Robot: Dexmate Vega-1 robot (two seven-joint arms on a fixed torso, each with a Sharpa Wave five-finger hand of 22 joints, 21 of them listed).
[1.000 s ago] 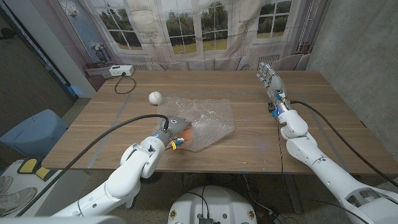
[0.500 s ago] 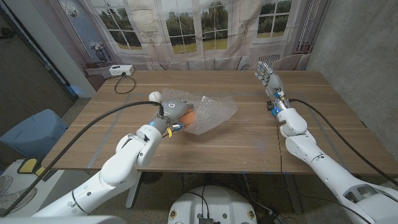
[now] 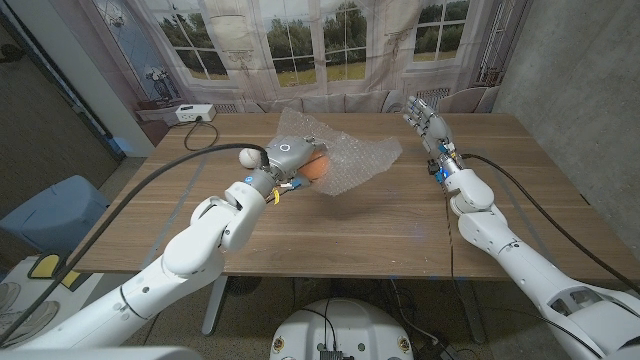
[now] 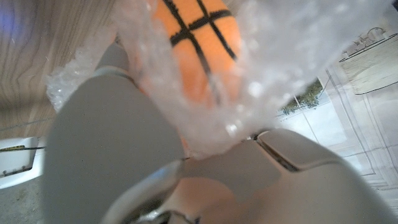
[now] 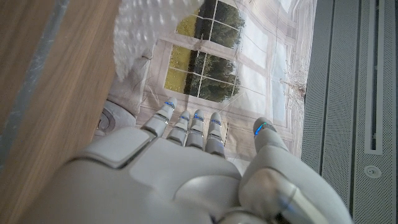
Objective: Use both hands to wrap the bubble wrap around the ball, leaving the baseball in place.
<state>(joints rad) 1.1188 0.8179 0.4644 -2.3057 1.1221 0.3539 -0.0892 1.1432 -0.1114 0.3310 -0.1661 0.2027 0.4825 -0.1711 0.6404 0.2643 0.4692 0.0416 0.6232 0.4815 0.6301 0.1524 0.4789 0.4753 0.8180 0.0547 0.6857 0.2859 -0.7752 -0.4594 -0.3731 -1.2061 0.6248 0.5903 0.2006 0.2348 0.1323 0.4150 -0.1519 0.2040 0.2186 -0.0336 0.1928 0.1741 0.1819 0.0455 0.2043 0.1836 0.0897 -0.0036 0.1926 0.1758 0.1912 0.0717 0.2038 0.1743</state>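
Observation:
My left hand (image 3: pixel 288 156) grips an orange ball with black lines (image 3: pixel 315 168) through the bubble wrap (image 3: pixel 355 160) and holds both up over the table's far middle. The clear sheet trails off to the right of the hand. In the left wrist view the ball (image 4: pixel 199 43) sits against my fingers (image 4: pixel 106 137) under the bubble wrap (image 4: pixel 286 56). A white baseball (image 3: pixel 247 156) lies on the table just left of that hand. My right hand (image 3: pixel 425 113) is open, fingers spread, over the far right of the table, apart from the wrap; it shows again as right hand (image 5: pixel 186 168).
A white box (image 3: pixel 192 113) with a cable sits at the table's far left corner. Black cables run along both arms. A blue bin (image 3: pixel 45 210) stands on the floor left of the wooden table (image 3: pixel 400 230). A window backdrop hangs behind.
My left hand has carried the ball and bubble wrap up and away from the table's near middle toward the far side. The baseball has stayed put. My right hand has shifted slightly.

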